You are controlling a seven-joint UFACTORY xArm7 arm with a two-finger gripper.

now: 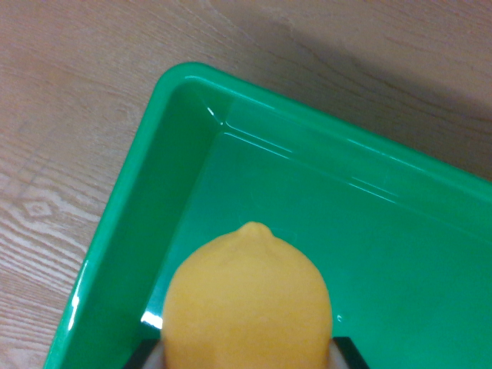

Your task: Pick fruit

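While poised over green bin [146, 200] corner, gripper [247, 355] fingers clamp lemon [247, 300], nub pointing away

Lemon [247, 306] yellow-orange; bin [138, 192] glossy green; tabletop [69, 92] pale wood grain.

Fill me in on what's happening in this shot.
This is the robot arm's wrist view. A yellow lemon sits between the dark pincer fingers, whose tips just show at the bottom edge on either side of the fruit, so it appears to be gripped. The lemon is over the inside of a green plastic bin, near one corner. No other contents show in the visible part of the bin, which rests on a wood-grain table. Whether the lemon touches the bin floor cannot be told.
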